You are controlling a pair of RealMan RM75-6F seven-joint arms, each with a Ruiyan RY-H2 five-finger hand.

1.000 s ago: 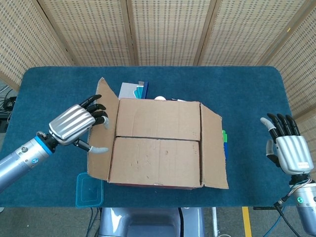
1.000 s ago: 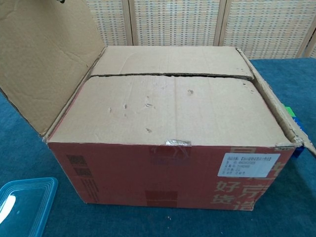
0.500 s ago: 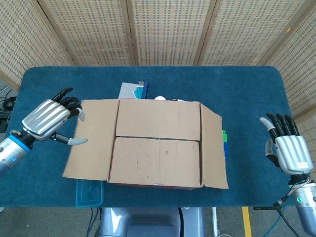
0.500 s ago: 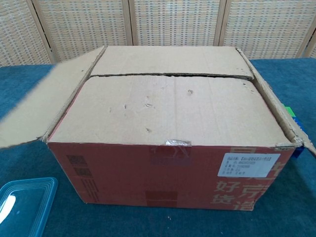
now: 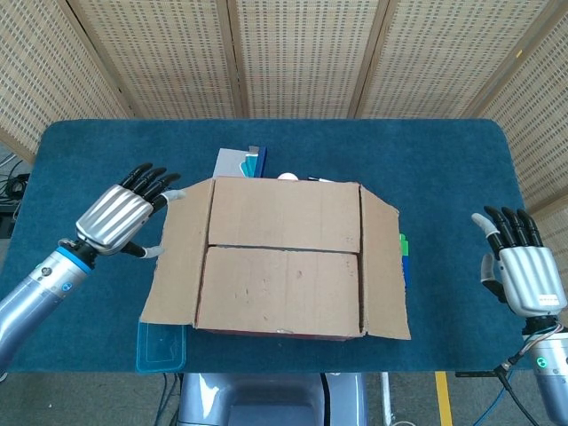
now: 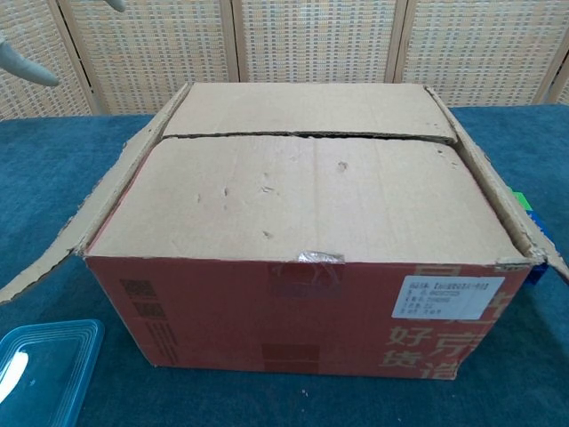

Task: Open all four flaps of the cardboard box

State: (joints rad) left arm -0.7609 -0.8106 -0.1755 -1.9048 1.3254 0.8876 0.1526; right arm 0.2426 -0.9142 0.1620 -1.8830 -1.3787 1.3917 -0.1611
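The cardboard box (image 5: pixel 282 257) (image 6: pixel 302 222) stands mid-table on the blue cloth. Its left flap (image 5: pixel 175 257) (image 6: pixel 80 227) slopes outward and down, and its right flap (image 5: pixel 386 266) (image 6: pixel 498 205) also hangs outward. The two long flaps, far (image 5: pixel 284 215) and near (image 5: pixel 280 288), lie flat and meet at a seam. My left hand (image 5: pixel 120 217) hovers beside the left flap's outer edge with its fingers spread, holding nothing; whether it touches the flap I cannot tell. Two grey fingertips show in the chest view. My right hand (image 5: pixel 524 271) is open, far right of the box.
A clear blue plastic container (image 5: pixel 160 344) (image 6: pixel 44 369) lies at the table's front left, partly under the left flap. White and teal items (image 5: pixel 240 162) sit behind the box. Green and blue blocks (image 5: pixel 404 256) (image 6: pixel 526 206) lie against its right side. Woven screens stand behind the table.
The left flap swung from upright to folded outward. My left hand went left with it, then came back toward its edge. The right hand stayed in place.
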